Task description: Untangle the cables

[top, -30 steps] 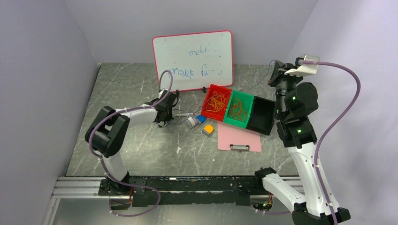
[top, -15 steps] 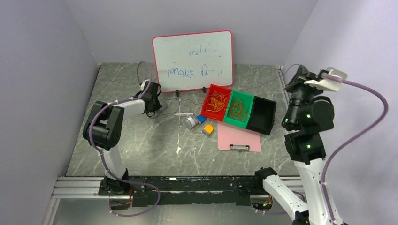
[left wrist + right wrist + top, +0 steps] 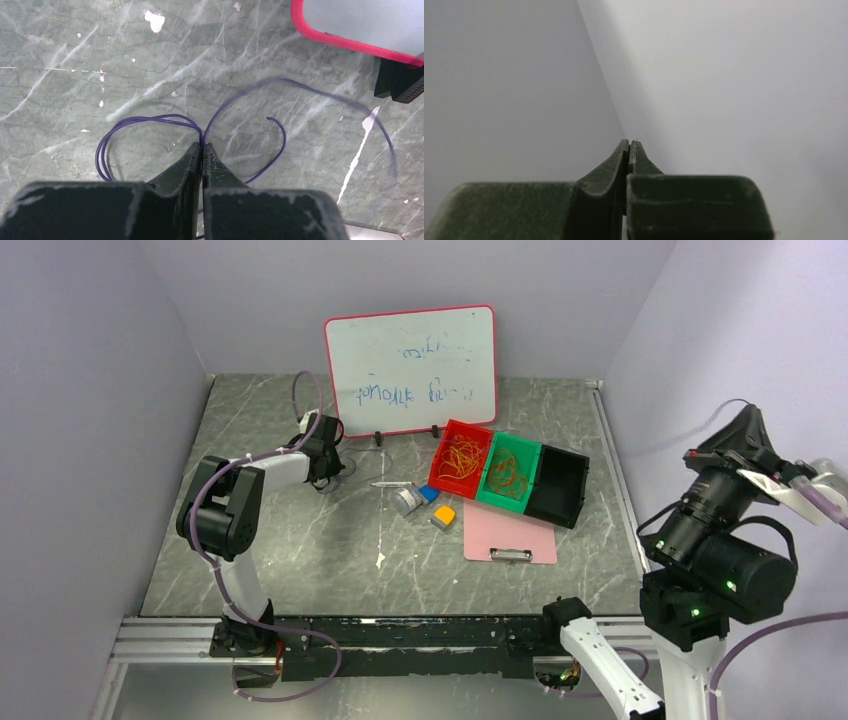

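My left gripper (image 3: 202,145) is shut on a thin dark purple cable (image 3: 140,119) lying on the grey marble table. The cable loops out to the left and arcs right; its right arc is blurred. From above, the left gripper (image 3: 325,453) sits low by the whiteboard's lower left corner. My right gripper (image 3: 745,425) is raised high at the far right, off the table. Its fingertips (image 3: 629,145) are pressed together against a bare wall with a thin dark cable held between them. This cable arcs beside the gripper from above. More cables lie in the red bin (image 3: 460,458) and the green bin (image 3: 507,476).
A whiteboard (image 3: 410,365) stands at the back; its red frame (image 3: 350,43) and black foot (image 3: 397,80) show close to the left gripper. A black bin (image 3: 560,485), pink clipboard (image 3: 510,535), grey cylinder (image 3: 407,502), blue block (image 3: 428,493) and orange block (image 3: 443,515) lie mid-table.
The right arm has swung up and to the right, away from the bins. The left gripper first pulled left along the whiteboard, then stayed put. The stretched dark cable no longer spans the table.
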Motion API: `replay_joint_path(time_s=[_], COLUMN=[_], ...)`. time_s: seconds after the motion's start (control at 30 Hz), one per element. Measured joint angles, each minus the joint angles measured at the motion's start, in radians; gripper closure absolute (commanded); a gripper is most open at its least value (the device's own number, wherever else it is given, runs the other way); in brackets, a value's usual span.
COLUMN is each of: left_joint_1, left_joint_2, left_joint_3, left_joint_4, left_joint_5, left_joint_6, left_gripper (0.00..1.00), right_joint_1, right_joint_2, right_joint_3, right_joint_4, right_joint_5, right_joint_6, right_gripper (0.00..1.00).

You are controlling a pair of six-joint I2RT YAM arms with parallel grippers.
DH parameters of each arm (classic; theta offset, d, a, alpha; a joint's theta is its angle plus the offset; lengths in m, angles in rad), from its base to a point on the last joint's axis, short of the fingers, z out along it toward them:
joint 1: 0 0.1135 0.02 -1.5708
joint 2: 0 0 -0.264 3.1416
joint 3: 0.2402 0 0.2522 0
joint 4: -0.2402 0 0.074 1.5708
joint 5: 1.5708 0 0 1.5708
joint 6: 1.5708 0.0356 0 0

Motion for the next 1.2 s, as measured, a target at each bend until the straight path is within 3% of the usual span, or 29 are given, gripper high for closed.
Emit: replay_joint_path(time_s=[0.3,0.47,0.53,0.67,0.77,0.97,1.2], left_joint_1=[0.009,0.011,0.012,0.018,0.019,0.020,0.021], left_joint_2=[0.008,0.006,0.003,-0.029,-0.069,-0.180,-0.375], left_joint_3=[0.010,0.010,0.009,-0.018,-0.044,-0.063,-0.064], left_joint_4=[0.000,0.000,0.001,-0.005,-0.033,-0.074,-0.061], left_joint_5=[-0.004,-0.003,0.001,0.013,0.028,0.078,0.149], left_joint_6=[0.000,0.001,0.002,0.020,0.042,0.087,0.139], left_gripper=[0.93,0.93,0.87,0.53,0.38,0.23,0.17], right_joint_1=[0.000,0.000,-0.001,-0.001,-0.001,-0.001,-0.001], right_joint_2=[-0.024,-0.021,-0.010,0.031,0.060,0.132,0.254], right_joint_3=[0.014,0.032,0.054,0.092,0.103,0.147,0.209], right_joint_4=[0.037,-0.018,-0.053,-0.103,-0.128,-0.173,-0.201], right_joint_5=[0.036,-0.063,-0.129,-0.267,-0.360,-0.577,-0.859], right_joint_6=[-0.043,-0.013,0.001,0.023,0.036,0.091,0.187], right_gripper=[1.00,1.00,1.00,1.00,1.00,1.00,1.00])
